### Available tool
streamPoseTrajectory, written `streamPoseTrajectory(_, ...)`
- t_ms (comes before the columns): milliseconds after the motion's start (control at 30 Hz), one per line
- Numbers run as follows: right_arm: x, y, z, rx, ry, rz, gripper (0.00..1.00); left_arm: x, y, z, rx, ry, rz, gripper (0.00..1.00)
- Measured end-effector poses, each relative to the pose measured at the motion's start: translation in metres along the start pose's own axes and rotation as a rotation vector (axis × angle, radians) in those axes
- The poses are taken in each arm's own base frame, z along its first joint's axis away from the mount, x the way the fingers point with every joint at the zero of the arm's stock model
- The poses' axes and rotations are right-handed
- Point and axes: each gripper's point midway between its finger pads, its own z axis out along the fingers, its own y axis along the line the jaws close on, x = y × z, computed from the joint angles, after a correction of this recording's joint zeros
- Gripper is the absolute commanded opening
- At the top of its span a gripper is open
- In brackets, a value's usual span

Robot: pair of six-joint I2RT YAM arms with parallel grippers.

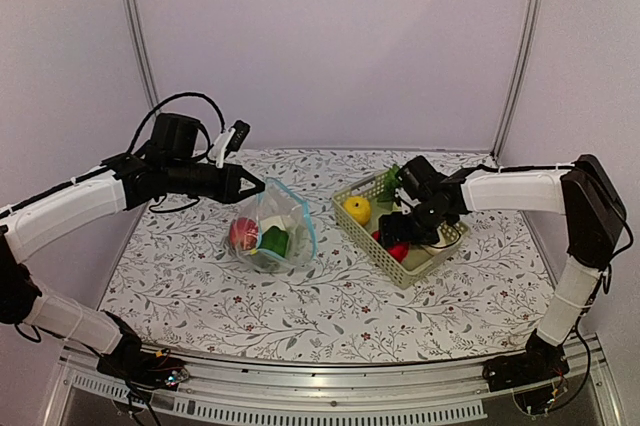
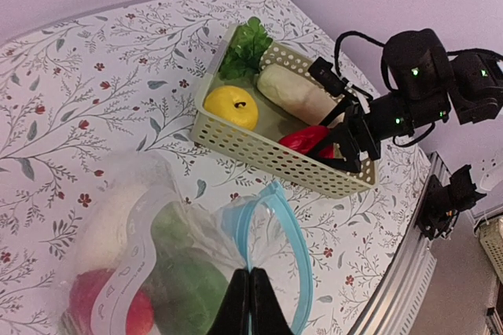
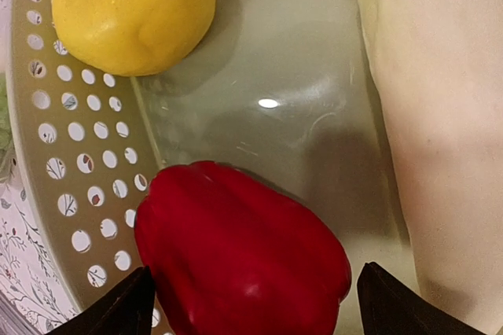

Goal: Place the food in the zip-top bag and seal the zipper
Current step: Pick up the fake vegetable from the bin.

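Zip-top bag (image 1: pixel 278 231) sits left of centre on the table (image 1: pixel 200 291). Its mouth is held up by the left gripper (image 1: pixel 256 186), fingers pressed together on the film at the rim, right by the zipper (image 2: pixel 292 234). Inside the bag: a red round piece (image 1: pixel 243 234), a green piece (image 1: pixel 274 241) and something white behind them. The bag is thin, floppy, slick film. It would likely sag and fold over its mouth if let go, so the stiffer blue strip is a better hold than the wall.

Right of it, well apart, the basket (image 1: pixel 425 264) holds the yellow apple (image 1: pixel 357 209), a green leafy piece (image 1: pixel 388 184), the red pepper (image 3: pixel 244 256) and the white radish (image 3: pixel 432 115). The right gripper (image 3: pixel 251 303) is down in the basket. Its fingers are spread wide either side of the pepper and not closed on it. The pepper looks like hard, glossy, light plastic, and its rounded flanks may slip, so pinch it across the fattest middle. The radish is long and probably goes best grabbed mid-length and fed in end-first.
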Motion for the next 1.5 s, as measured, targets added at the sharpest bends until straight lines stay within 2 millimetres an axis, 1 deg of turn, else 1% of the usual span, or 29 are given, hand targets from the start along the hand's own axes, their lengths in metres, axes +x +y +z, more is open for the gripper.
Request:
streamPoseTrajectory(133,-0.001,0.003,0.005,-0.018,0.005,-0.014,0.88,0.001,0.000,0.001,0.000,0.003,-0.001,0.00)
streamPoseTrajectory(233,0.000,0.003,0.009,-0.020,0.010,-0.018,0.85,0.002,0.001,0.002,-0.001,0.007,-0.003,0.00)
streamPoseTrajectory(367,0.000,0.004,0.010,-0.021,0.010,-0.025,0.76,0.001,0.001,0.002,-0.001,0.006,-0.003,0.00)
streamPoseTrajectory(567,-0.001,0.004,0.010,-0.022,0.007,-0.030,0.67,0.001,0.001,0.002,0.000,0.006,-0.003,0.00)
streamPoseTrajectory(633,-0.001,0.004,0.010,-0.022,0.006,-0.031,0.65,0.002,0.001,0.002,0.000,0.007,-0.003,0.00)
streamPoseTrajectory(833,-0.002,0.002,0.004,-0.014,-0.001,-0.030,0.64,0.002,0.001,0.002,0.001,0.007,-0.003,0.00)
streamPoseTrajectory(967,-0.008,0.000,-0.009,-0.008,-0.029,-0.025,0.63,0.002,0.001,0.002,0.003,0.007,-0.003,0.00)
streamPoseTrajectory(1100,-0.019,-0.001,-0.029,-0.006,-0.086,-0.023,0.63,0.002,0.000,0.002,0.005,0.008,-0.003,0.00)
streamPoseTrajectory(1300,-0.026,0.001,-0.057,-0.020,-0.139,-0.030,0.61,0.002,-0.001,0.002,0.011,0.009,-0.003,0.00)
streamPoseTrajectory(1400,-0.027,0.006,-0.077,-0.050,-0.164,-0.036,0.61,0.003,-0.004,0.003,0.022,0.012,0.000,0.00)
streamPoseTrajectory(1500,-0.029,0.015,-0.100,-0.097,-0.199,-0.045,0.61,0.003,-0.006,0.003,0.030,0.015,0.006,0.00)
